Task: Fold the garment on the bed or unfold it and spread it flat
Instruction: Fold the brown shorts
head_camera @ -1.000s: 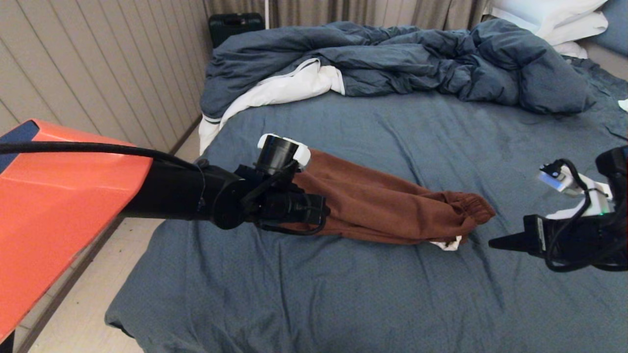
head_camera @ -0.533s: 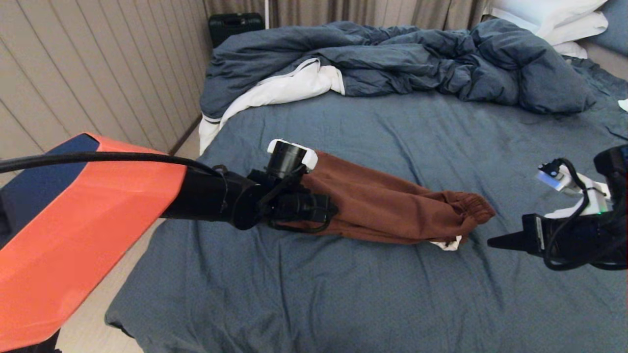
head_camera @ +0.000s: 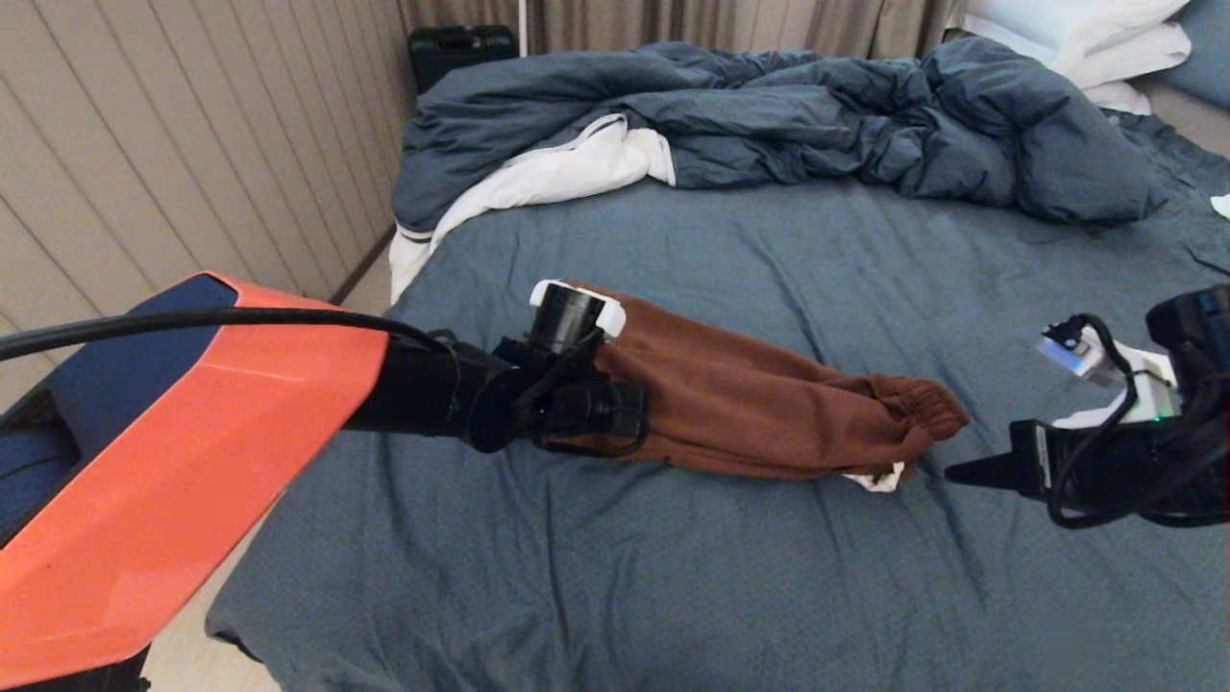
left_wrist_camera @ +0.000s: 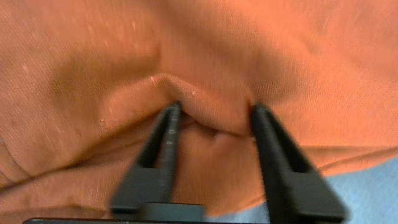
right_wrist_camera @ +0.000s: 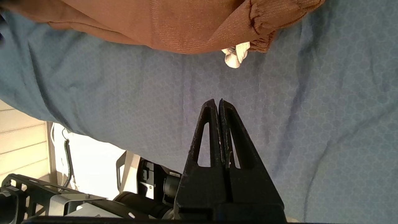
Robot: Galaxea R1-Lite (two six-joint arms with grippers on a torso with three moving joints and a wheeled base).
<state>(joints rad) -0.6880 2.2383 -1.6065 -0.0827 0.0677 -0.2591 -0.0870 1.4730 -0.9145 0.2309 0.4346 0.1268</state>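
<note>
The bed point(head_camera: 673, 577) fills the scene, its slate-blue sheet wrinkled and running away from the robot. Taking the shorts point(head_camera: 759, 404) as the landmark: they lie bunched into a long, narrow strip across the middle of the sheet, slanting from the left side down toward the right, with the gathered waistband at the right end and a bit of white cord point(head_camera: 874, 477) poking out beneath that end.

The left arm reaches in level from the near left, its orange shell low in the head view, its black forearm stretched out to the left end of the shorts. The left hand point(left_wrist_camera: 214, 115) is pressed into the fabric there; the left wrist view shows its two black fingers point(left_wrist_camera: 168, 130) partly spread, with a raised fold of the rust-brown cloth bulging between their tips, so it is pinching the shorts.

The right hand point(head_camera: 966, 471) hangs level over the sheet just to the right of the waistband end, pointing at it but not touching it. Its fingers point(right_wrist_camera: 211, 124) are pressed together with nothing between them, as the right wrist view shows.

Beyond the shorts, at the far end of the bed, lies a rumpled dark blue duvet point(head_camera: 769, 125) with white lining showing at its left. White pillows point(head_camera: 1086, 34) sit behind it at the far right.
</note>
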